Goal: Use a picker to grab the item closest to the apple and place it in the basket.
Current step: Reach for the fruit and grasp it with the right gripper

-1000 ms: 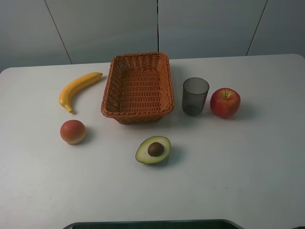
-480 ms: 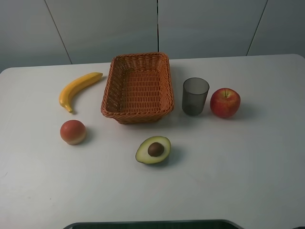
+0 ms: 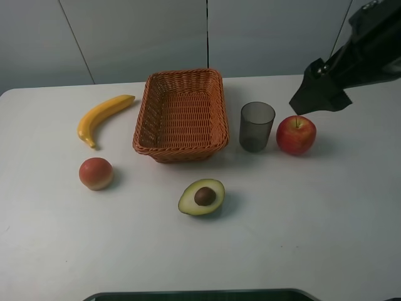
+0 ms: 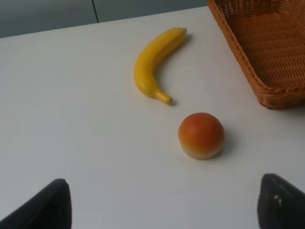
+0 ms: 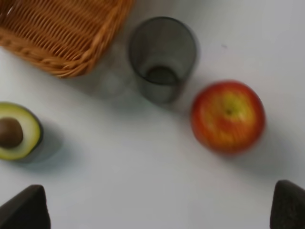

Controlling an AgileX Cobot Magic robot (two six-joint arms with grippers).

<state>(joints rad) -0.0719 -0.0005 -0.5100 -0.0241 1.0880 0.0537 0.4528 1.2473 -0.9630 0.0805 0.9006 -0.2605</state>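
One white table (image 3: 313, 219), grey wall panels (image 3: 144, 37) behind; near its far edge, basket (image 3: 182, 116) and cup (image 3: 257, 125) show bare insides. My left gripper (image 4: 159, 204) and right gripper (image 5: 156, 207) gape.

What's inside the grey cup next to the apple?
Nothing visible: the right wrist view looks into the cup and shows a bare bottom, blurred. From the high camera its wall covers the bottom.
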